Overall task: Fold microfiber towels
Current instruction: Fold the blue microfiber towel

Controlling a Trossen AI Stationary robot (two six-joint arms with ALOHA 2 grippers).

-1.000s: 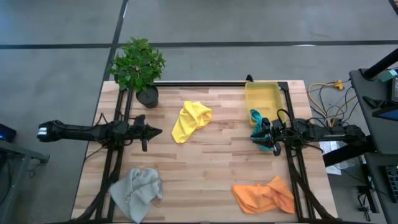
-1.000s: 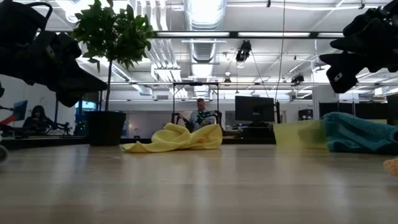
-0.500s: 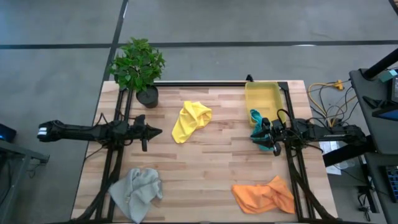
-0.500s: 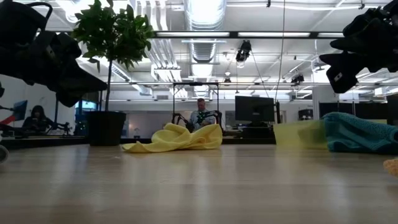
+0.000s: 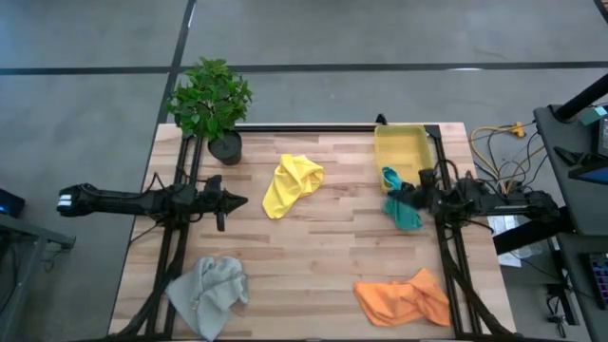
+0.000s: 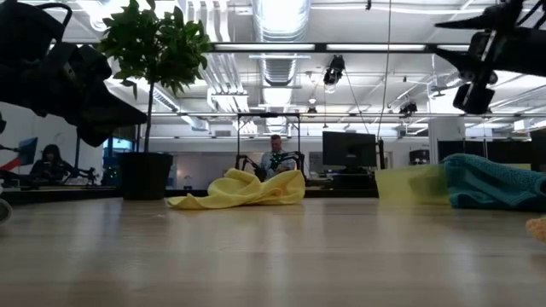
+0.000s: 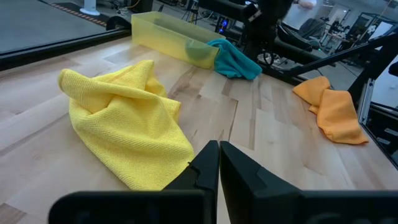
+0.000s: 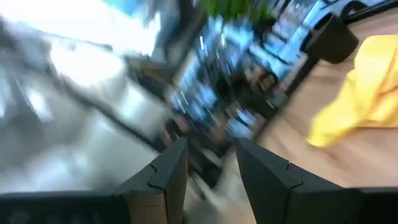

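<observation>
Microfiber towels, four, all crumpled and unfolded on the bench (image 5: 313,256).

Near edge: light grey towel (image 5: 209,293) at the left corner; orange towel (image 5: 404,298) at the right corner. Both lie well apart from either arm.

Middle band, left: left end effector (image 5: 239,200) hangs above the bench, pointing right toward the yellow towel, fingers pressed together with nothing between them. It is empty and apart from every cloth.

Middle band, right: right end effector (image 5: 416,196) is moving at the right side, high above the teal towel (image 5: 402,203). Its fingers are spread with nothing seen between them; it is clear of the teal cloth.

Far half: yellow towel (image 5: 290,184) in a rumpled heap at centre. Yellow bin (image 5: 401,150) at the far right, the teal towel trailing from its near end. Potted plant (image 5: 211,104) at the far left corner.

Risk: each towel is bunched, so a pinch could well catch several layers and lift a wad instead of one corner. The teal cloth may snag or drag the bin, judging by how close they lie.
</observation>
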